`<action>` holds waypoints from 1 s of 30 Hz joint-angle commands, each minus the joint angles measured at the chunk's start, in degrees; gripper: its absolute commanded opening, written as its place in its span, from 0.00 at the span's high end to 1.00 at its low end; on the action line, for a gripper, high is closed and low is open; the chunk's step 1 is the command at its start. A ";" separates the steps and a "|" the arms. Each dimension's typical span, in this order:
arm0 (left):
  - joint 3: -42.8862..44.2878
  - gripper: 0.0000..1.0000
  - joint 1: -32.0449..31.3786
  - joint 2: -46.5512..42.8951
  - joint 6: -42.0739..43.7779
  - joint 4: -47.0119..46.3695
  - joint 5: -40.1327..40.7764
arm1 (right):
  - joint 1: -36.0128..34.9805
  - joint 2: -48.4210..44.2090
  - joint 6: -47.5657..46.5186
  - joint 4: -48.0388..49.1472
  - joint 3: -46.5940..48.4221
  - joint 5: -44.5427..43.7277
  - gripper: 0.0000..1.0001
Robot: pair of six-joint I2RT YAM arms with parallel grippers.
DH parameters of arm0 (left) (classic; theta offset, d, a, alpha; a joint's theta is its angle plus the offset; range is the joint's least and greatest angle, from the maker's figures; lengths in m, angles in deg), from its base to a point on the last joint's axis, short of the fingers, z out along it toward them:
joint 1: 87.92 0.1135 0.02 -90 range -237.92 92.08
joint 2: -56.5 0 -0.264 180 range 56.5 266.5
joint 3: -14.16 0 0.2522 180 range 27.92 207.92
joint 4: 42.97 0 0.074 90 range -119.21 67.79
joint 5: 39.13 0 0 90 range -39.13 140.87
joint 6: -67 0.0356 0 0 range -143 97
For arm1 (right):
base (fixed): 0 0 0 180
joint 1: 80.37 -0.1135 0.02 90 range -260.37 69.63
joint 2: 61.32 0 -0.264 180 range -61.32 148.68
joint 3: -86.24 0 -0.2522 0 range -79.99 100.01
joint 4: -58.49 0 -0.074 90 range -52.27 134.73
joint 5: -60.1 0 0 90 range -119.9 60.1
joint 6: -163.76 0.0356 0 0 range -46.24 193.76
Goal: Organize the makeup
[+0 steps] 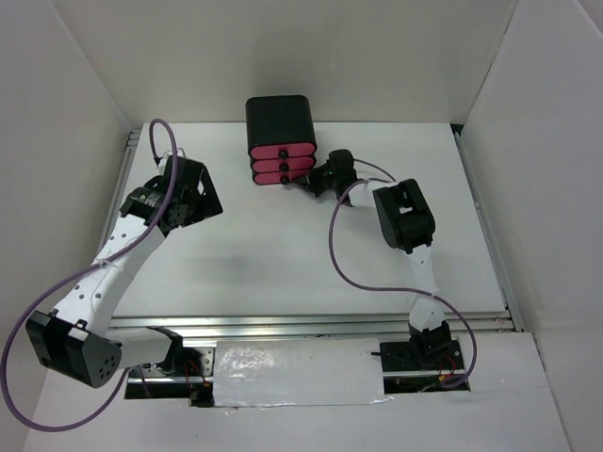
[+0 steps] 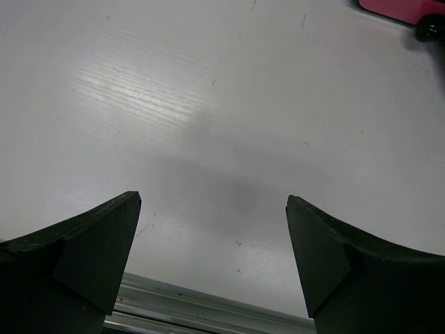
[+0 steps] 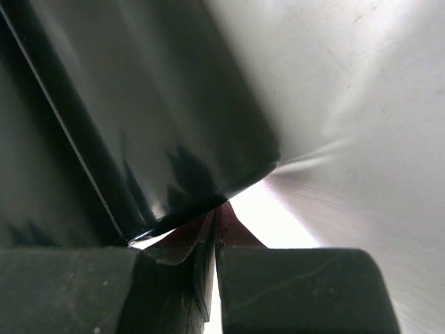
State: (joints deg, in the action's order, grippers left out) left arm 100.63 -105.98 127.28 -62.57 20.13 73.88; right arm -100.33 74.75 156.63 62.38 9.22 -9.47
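Black fingers of the left tool point(image 1: 209, 200) hang over the left side of the white desk point(image 1: 283, 254), close to its left edge. Its wrist view shows the left tool point(image 2: 212, 209) spread wide, with nothing between the fingers but bare desk point(image 2: 208, 104), a metal rail point(image 2: 208, 309) at the bottom edge and a corner of a pink drawer point(image 2: 393, 8) at the far upper right.

Further right, a black box point(image 1: 279, 118) with three pink drawers point(image 1: 282, 165), all pushed in, stands at the back of the desk. The right tool point(image 1: 314, 181) has its fingertips in front of the bottom drawer, at its knob. In its wrist view the right tool point(image 3: 215, 261) is drawn together to a thin slit, with the glossy black box wall point(image 3: 139, 104) just ahead on the left. A reddish sliver shows at the tips; whether it is pinched cannot be told.

Where the makeup lies relative to either tool cannot be told from these views.
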 commanded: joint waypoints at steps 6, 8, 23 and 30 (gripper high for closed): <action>2.52 0.01 0.22 0.58 -2.79 0.93 1.07 | 1.07 -12.81 1.77 10.21 -15.86 1.38 0.65; 3.57 0.01 0.40 1.54 -2.88 1.11 1.51 | 0.98 -16.61 0.28 11.08 -22.72 0.06 0.55; 29.06 0.01 9.89 13.50 8.19 13.83 -1.04 | -1.12 -53.50 -46.81 -46.88 -4.86 -18.82 0.00; 19.06 0.01 9.89 2.09 6.61 10.86 -5.86 | -2.45 -70.31 -57.64 -76.40 8.42 -28.42 0.00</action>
State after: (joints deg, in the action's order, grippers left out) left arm 121.76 -95.97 134.48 -56.75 29.93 71.17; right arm -102.85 8.64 107.11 7.96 14.20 -31.07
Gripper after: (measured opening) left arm 0.994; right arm 0.997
